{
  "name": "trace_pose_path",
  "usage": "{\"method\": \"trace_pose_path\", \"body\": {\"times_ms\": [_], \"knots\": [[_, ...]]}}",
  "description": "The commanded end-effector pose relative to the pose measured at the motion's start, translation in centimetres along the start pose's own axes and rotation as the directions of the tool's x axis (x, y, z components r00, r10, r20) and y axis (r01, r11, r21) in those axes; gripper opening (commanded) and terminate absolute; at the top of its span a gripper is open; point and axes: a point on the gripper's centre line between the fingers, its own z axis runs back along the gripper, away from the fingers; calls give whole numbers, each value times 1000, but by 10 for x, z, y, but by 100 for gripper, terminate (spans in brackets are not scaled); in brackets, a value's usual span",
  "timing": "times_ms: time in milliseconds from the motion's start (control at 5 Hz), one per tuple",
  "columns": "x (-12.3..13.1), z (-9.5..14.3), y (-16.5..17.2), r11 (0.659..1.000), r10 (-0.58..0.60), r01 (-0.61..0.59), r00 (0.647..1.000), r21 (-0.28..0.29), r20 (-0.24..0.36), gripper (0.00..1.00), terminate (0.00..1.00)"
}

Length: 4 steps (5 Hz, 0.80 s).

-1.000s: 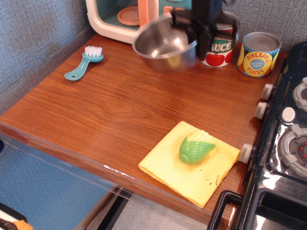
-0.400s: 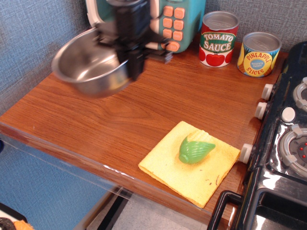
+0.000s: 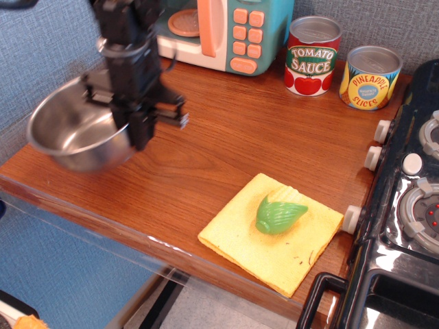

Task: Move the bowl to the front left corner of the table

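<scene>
The shiny steel bowl (image 3: 72,133) hangs over the left part of the brown table (image 3: 226,144), near its front left corner, and looks slightly lifted and blurred by motion. My black gripper (image 3: 137,123) is shut on the bowl's right rim, with the arm coming down from the top left. The bowl is empty inside.
A toy microwave (image 3: 219,31) stands at the back. A tomato sauce can (image 3: 313,45) and a pineapple can (image 3: 370,77) stand at the back right. A yellow cloth (image 3: 271,233) with a green toy corn (image 3: 279,213) lies front right. A black toy stove (image 3: 405,205) borders the right.
My gripper has carried the bowl from the back by the cans leftward and toward the front left corner, uncovering the tomato sauce can and now hiding the blue brush.
</scene>
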Motion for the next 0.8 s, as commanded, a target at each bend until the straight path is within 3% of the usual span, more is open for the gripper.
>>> {"method": "trace_pose_path", "body": {"times_ms": [0,200,400,600], "knots": [[11,-18,19,999,30,-30,1000,33,-9,0,0],[12,-29,27,998,45,-43,998,37,-38,0,0],[10,-27,20,997,11,-7,999,74,-43,100,0],[13,-17,14,995,-30,32,999,95,-25,100,0]]}}
